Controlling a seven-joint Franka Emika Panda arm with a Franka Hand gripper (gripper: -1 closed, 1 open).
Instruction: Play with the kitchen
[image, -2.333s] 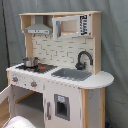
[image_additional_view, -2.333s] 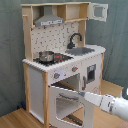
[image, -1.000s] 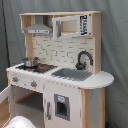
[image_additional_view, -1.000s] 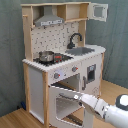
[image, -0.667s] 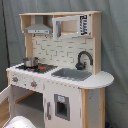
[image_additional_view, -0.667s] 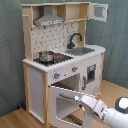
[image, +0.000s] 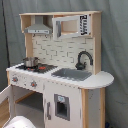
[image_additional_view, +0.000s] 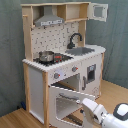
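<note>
Grey curtain (image: 115, 45) as backdrop in both exterior views; wood floor (image_additional_view: 12, 119) in second exterior view.

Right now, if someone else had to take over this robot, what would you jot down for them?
Claw: low by the oven door in the second exterior view, but I cannot tell whether it is open or shut.
Things: the toy kitchen stands upright. The oven door hangs open, swung out sideways. A small pot sits on the stove, and the sink with its black faucet is beside it.
Done: the oven door is open.
Left: pot, knobs and faucet look untouched, so there is plenty left to play with.
</note>
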